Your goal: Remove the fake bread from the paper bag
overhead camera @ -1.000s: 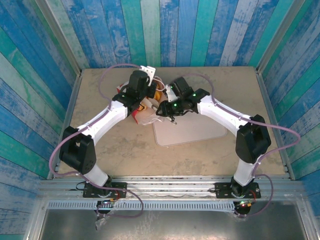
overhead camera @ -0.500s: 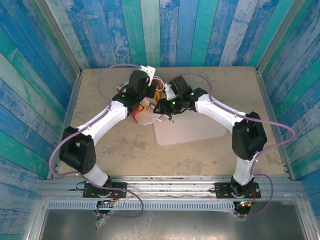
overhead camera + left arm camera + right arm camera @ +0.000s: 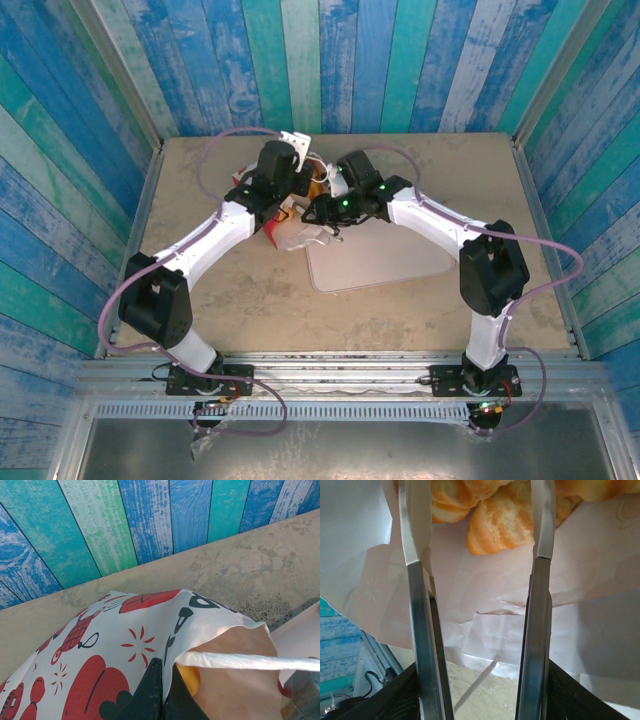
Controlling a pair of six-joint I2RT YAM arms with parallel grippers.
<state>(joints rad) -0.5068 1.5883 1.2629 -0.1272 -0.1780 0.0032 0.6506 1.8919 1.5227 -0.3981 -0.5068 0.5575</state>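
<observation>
At left, the left gripper is pinching the rim of the paper bag, its wrist view catching the red prints. At right, the right gripper is poking metal tongs inside the bag's white interior, jaws apart, fake bread lying at the tongs' tips. Overhead, a pale tray is sitting on the tan table, blue-green planks surrounding.

Beige table bears paper bag and pale tray.

Looks along parted arms of metal tongs into bag's white inside. Finds golden bread heaped deeper in bag, between and beyond the tongs' tips.
</observation>
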